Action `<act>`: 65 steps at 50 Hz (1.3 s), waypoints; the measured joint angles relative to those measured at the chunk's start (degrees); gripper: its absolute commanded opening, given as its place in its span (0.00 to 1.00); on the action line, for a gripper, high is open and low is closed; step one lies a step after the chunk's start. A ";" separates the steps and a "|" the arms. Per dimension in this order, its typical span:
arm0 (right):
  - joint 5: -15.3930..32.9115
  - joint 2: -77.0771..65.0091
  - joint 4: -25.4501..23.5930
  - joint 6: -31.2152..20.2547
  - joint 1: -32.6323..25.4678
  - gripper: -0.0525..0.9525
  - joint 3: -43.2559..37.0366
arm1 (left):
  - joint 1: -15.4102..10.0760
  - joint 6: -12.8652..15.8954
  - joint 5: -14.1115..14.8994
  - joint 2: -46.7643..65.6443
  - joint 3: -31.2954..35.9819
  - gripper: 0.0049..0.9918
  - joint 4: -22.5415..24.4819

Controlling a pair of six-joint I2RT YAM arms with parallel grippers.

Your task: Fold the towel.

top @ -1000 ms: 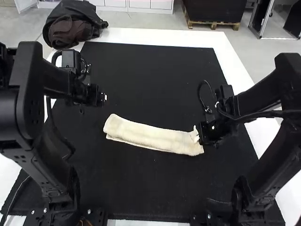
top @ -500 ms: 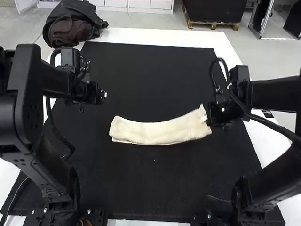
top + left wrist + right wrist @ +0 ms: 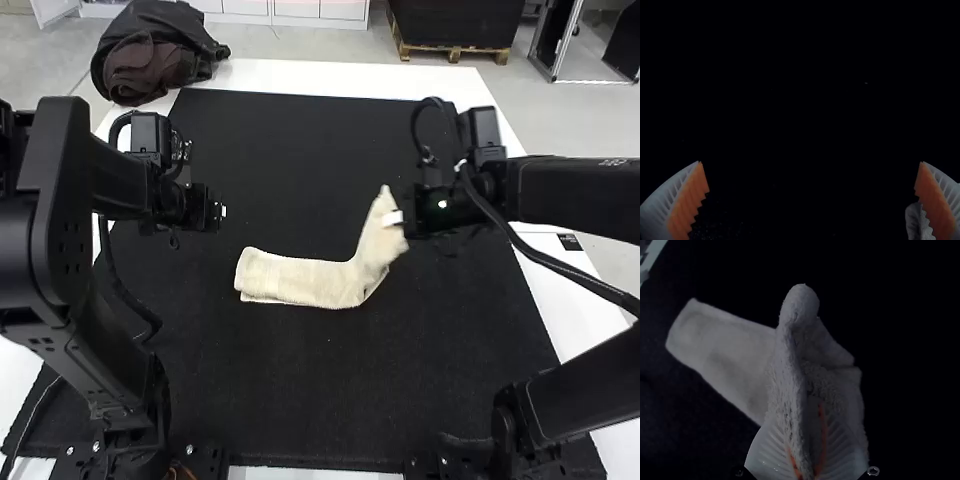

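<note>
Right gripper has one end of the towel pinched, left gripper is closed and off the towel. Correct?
Not closed: the left wrist view shows the left gripper wide open. It is off the towel, and the right gripper has one end pinched.

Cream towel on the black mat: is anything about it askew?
The cream cloth towel bends sharply, one end pinched and raised by the right gripper. That probably belongs to the folding; nothing looks spilled or damaged.
</note>
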 measured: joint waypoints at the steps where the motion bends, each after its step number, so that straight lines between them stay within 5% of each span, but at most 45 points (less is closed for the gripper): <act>1: -0.11 0.00 0.42 0.48 0.87 0.03 0.00 | 0.00 0.00 0.00 0.00 -0.07 0.98 0.04; 36: -0.96 18.64 15.45 5.84 19.65 0.03 9.66 | 0.02 -0.31 -0.24 0.00 -0.63 0.98 1.60; 65: -0.94 29.05 21.38 6.51 24.63 0.03 14.80 | 0.00 -1.29 -0.24 -1.14 -0.63 0.98 2.34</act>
